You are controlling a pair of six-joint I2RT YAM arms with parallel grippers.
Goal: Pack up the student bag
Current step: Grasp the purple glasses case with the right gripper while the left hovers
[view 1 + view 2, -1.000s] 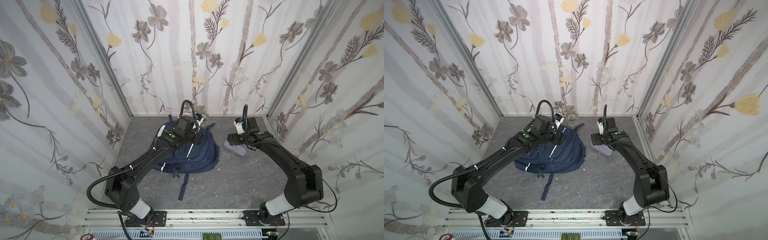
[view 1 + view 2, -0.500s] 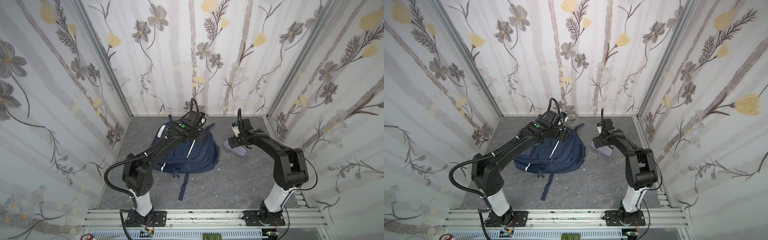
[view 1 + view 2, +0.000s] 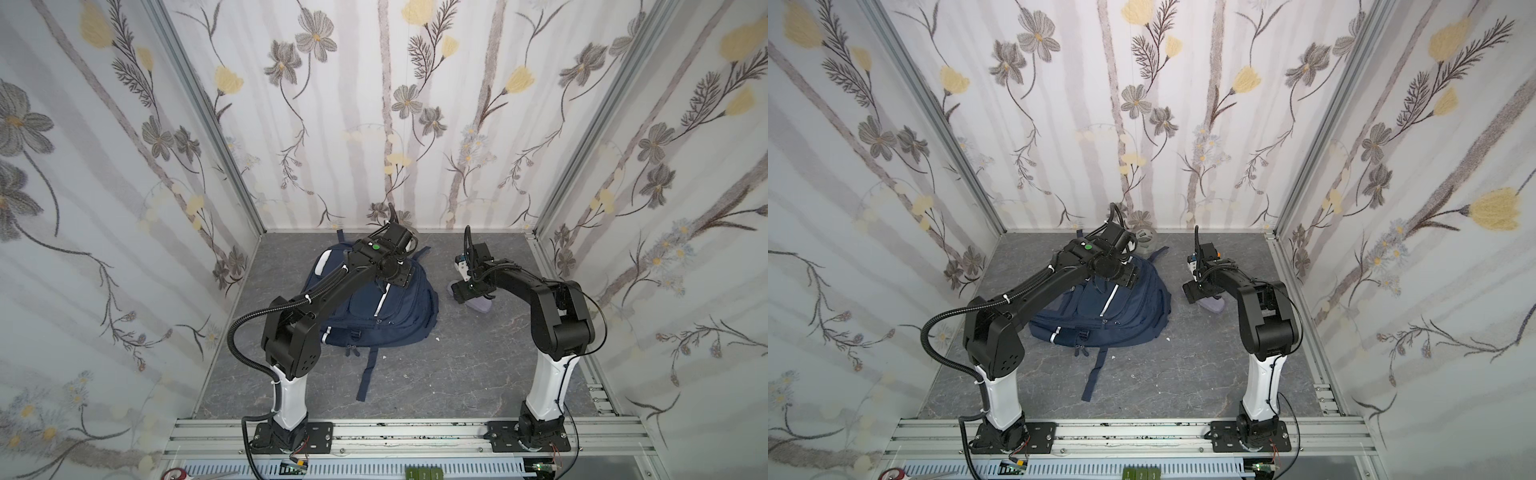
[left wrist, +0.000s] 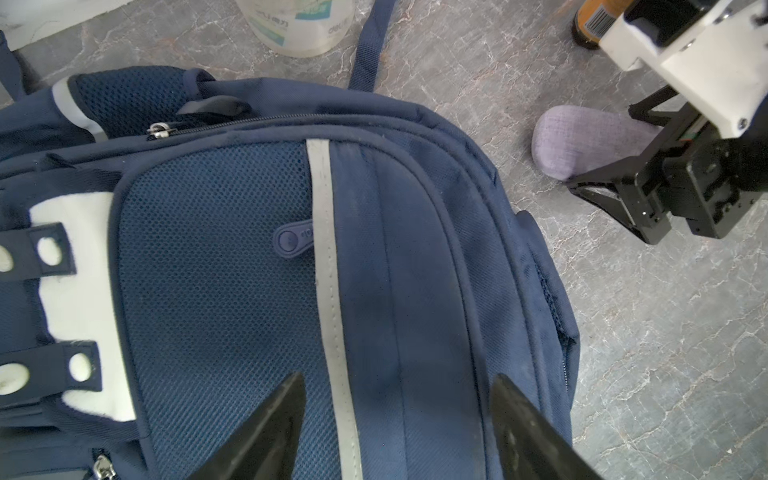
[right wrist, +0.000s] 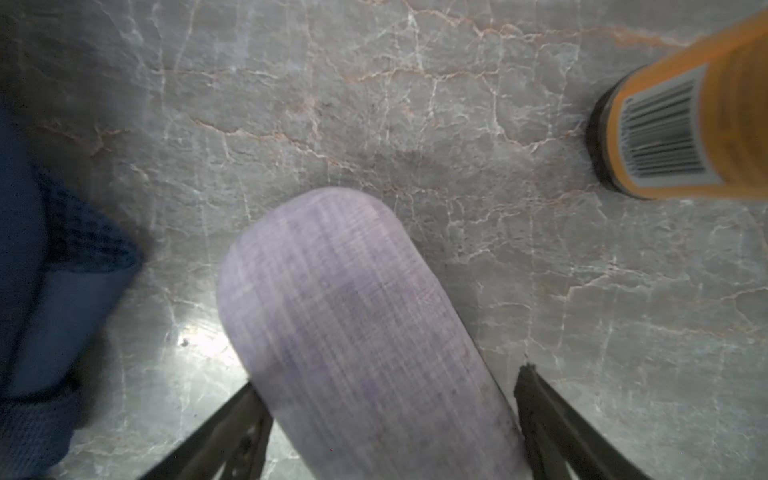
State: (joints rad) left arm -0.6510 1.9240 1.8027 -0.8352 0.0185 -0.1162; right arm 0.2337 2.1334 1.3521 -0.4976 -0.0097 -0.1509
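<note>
The student bag (image 3: 395, 307) (image 3: 1125, 307), navy with grey stripe trim and white patches, lies flat with its front up at the back left of the table. My left gripper (image 4: 399, 376) hovers open over its upper front panel (image 4: 232, 257), holding nothing. To the bag's right lies a lilac fabric case (image 3: 480, 306) (image 4: 582, 141) (image 5: 353, 311). My right gripper (image 5: 388, 378) (image 3: 467, 291) straddles that case near the table. One finger rests against its side; the other finger (image 5: 536, 399) stands a sliver off. The case still rests on the table.
A clear plastic jar (image 3: 1144, 241) (image 4: 299, 25) stands behind the bag at the back wall. An orange bottle with a barcode (image 5: 685, 133) (image 4: 590, 20) stands beyond the case. A loose bag strap (image 3: 368, 374) trails toward the front. Flowered walls close in three sides.
The right gripper has come down over the lilac case and its jaws have narrowed around it. The left gripper has shifted a little toward the back over the bag's top.
</note>
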